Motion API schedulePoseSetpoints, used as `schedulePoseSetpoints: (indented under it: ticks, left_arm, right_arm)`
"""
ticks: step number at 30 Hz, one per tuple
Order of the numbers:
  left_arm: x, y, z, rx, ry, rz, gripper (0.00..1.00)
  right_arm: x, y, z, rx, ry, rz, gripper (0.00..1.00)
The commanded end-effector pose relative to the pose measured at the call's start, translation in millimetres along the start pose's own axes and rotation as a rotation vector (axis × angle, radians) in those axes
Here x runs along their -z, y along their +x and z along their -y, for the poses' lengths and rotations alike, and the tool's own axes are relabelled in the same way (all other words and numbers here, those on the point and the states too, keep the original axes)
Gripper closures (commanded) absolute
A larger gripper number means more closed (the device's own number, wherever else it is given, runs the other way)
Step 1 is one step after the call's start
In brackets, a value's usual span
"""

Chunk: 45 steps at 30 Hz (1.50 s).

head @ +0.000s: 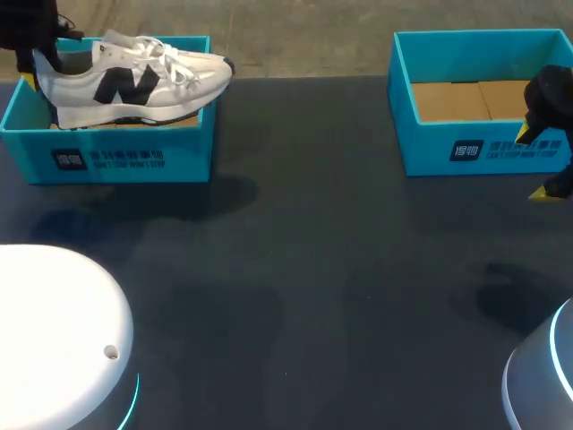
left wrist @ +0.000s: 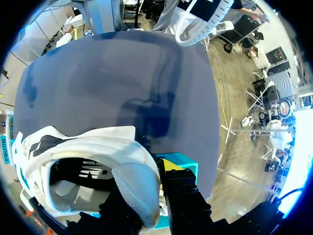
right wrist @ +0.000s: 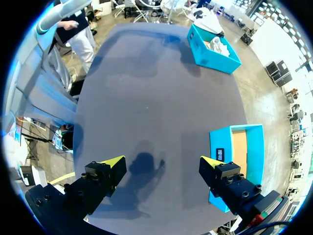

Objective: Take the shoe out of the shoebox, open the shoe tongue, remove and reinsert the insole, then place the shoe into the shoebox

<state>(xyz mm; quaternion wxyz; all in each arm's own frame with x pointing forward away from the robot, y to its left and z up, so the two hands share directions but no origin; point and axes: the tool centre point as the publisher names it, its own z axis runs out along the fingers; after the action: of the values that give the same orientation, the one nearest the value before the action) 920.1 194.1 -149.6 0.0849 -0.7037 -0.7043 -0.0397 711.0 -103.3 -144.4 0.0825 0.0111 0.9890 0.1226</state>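
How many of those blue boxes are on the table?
2. One blue box sits far left, the white shoe held above it; the other box is far right, no shoe visible inside.

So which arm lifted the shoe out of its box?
Left, I think. The left gripper holds the shoe by its heel at the shoebox. The right gripper hangs open far across the table, beside the empty box.
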Motion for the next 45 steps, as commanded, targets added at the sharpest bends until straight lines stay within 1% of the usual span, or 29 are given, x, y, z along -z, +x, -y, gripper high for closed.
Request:
schedulePoseSetpoints:
  ticks: [1, 3, 5, 8, 13, 17, 21, 22, 25, 31, 32, 36, 37, 38, 41, 45]
  left_arm:
    - [11.3, -18.2, 14.6, -0.012, -0.046, -0.021, 1.00]
    - [16.1, -26.8, 19.1, 0.003, -0.056, -0.047, 1.00]
    - [21.2, -36.0, 23.5, -0.008, -0.061, -0.035, 1.00]
    - [27.0, -50.4, 29.0, 0.004, -0.059, -0.050, 1.00]
    - [34.1, -73.2, 47.8, -0.011, -0.068, -0.031, 1.00]
    - [31.3, -92.7, 64.2, -0.005, -0.067, -0.012, 1.00]
    - [27.7, -106.9, 82.4, -0.007, -0.056, 0.014, 1.00]
    - [27.4, -109.9, 86.4, -0.004, -0.061, 0.002, 1.00]
    - [26.5, -121.1, 100.2, 0.005, -0.070, 0.012, 1.00]
    - [27.1, -148.5, 126.4, -0.006, -0.090, 0.013, 1.00]
    - [27.1, -153.7, 130.3, -0.020, -0.089, 0.029, 1.00]
    - [21.3, -171.8, 139.8, -0.039, -0.080, 0.030, 1.00]
    - [19.7, -176.7, 142.2, -0.042, -0.084, 0.010, 1.00]
    - [18.8, -179.9, 144.0, -0.053, -0.080, 0.025, 1.00]
    - [16.7, -186.2, 148.3, -0.069, -0.080, 0.014, 1.00]
    - [17.8, -188.3, 152.4, -0.082, -0.086, 0.030, 1.00]
  right_arm:
    - [-0.8, -2.1, -0.9, 0.000, 0.003, -0.004, 0.00]
    - [-0.8, -2.1, -0.9, 0.000, 0.003, -0.004, 0.00]
    - [-0.8, -2.1, -0.9, 0.000, 0.003, -0.004, 0.00]
    - [-0.8, -2.1, -0.9, 0.000, 0.003, -0.004, 0.00]
    - [-0.8, -2.1, -0.9, 0.000, 0.003, -0.004, 0.00]
    - [-0.8, -2.1, -0.9, 0.000, 0.003, -0.004, 0.00]
    - [-0.8, -2.1, -0.9, 0.000, 0.003, -0.004, 0.00]
    - [-0.8, -2.1, -0.9, 0.000, 0.003, -0.004, 0.00]
    - [-0.8, -2.1, -0.9, 0.000, 0.003, -0.004, 0.00]
    - [-0.8, -2.1, -0.9, 0.000, 0.003, -0.004, 0.00]
    - [-0.8, -2.1, -0.9, 0.000, 0.003, -0.004, 0.00]
    - [-0.8, -2.1, -0.9, 0.000, 0.003, -0.004, 0.00]
    - [-0.8, -2.1, -0.9, 0.000, 0.003, -0.004, 0.00]
    - [-0.8, -2.1, -0.9, 0.000, 0.003, -0.004, 0.00]
    - [-0.8, -2.1, -0.9, 0.000, 0.003, -0.004, 0.00]
    - [-0.8, -2.1, -0.9, 0.000, 0.003, -0.004, 0.00]
